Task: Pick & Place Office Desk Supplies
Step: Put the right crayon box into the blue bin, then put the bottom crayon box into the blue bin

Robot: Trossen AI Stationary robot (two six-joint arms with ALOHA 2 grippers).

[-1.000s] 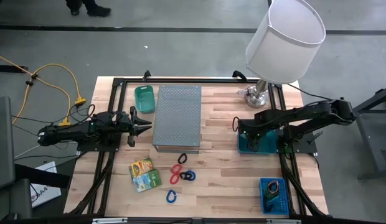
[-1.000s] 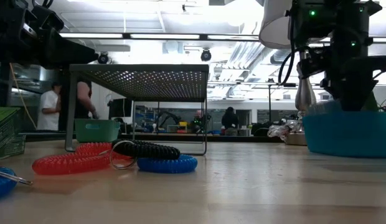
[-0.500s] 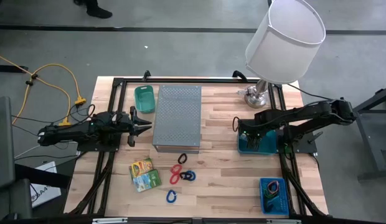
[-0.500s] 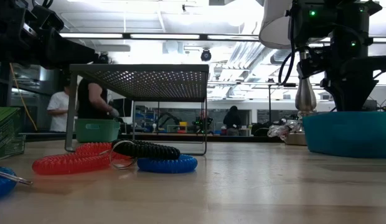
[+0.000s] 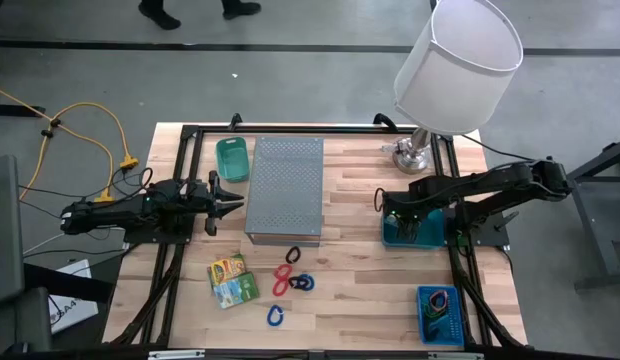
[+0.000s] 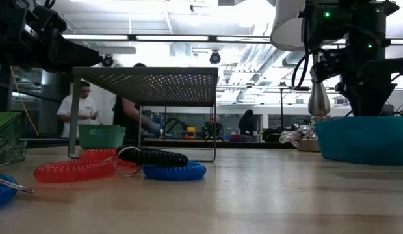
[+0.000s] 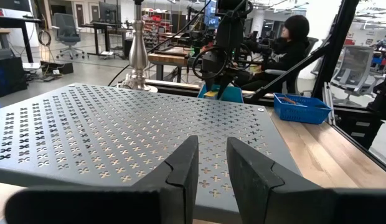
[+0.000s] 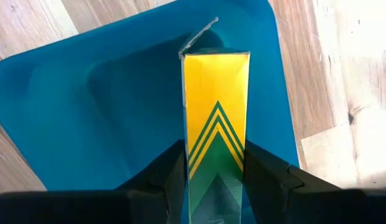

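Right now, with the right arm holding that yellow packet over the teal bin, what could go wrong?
The right gripper pinches the yellow-green packet on edge above the teal bin; let go like this, it might tip against the wall or land crooked. The lamp stands close to that arm, so a high lift may brush the shade. The left gripper waits near the perforated metal stand; a forward move could bump it.

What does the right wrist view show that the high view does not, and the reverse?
Only the right wrist view shows the yellow-green packet gripped between the right gripper fingers. Only the high view shows the left gripper, the grey perforated stand, the lamp and the coiled clips. Both show the teal bin on the wooden table.
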